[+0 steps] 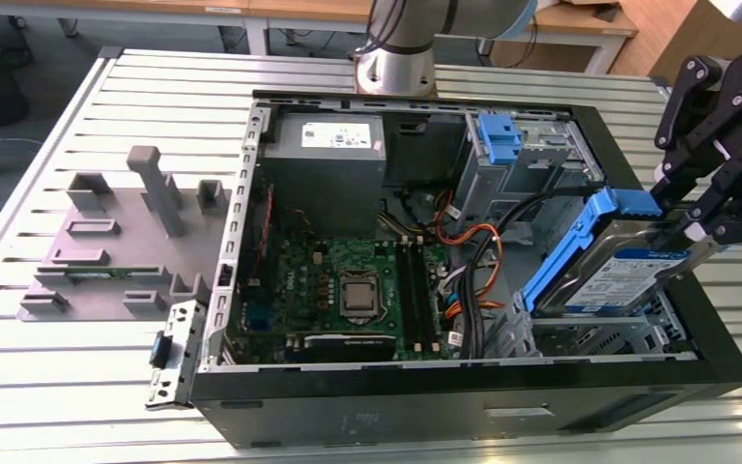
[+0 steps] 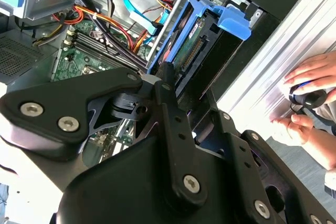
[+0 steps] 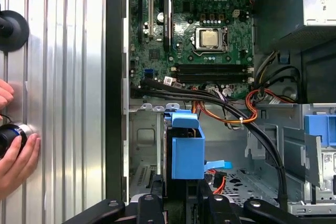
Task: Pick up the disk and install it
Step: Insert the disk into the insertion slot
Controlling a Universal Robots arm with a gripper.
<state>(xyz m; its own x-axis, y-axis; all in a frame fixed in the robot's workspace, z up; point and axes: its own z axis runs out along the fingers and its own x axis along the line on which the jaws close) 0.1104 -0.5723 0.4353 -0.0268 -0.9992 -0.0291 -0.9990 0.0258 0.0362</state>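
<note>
The disk, a silver drive with a white-and-blue label in a blue carrier, stands on edge and tilted at the exterior view's right. Its lower end sits just above the metal drive cage in the near right corner of the open computer case. My gripper is shut on the disk's upper end. In both wrist views the blue carrier juts out from between my black fingers, over the case's inside.
A fixed blue bracket sits in the upper bay beside the grey power supply. Black and orange cables run past the motherboard. A grey fixture lies outside the case. A person's hand rests on the table.
</note>
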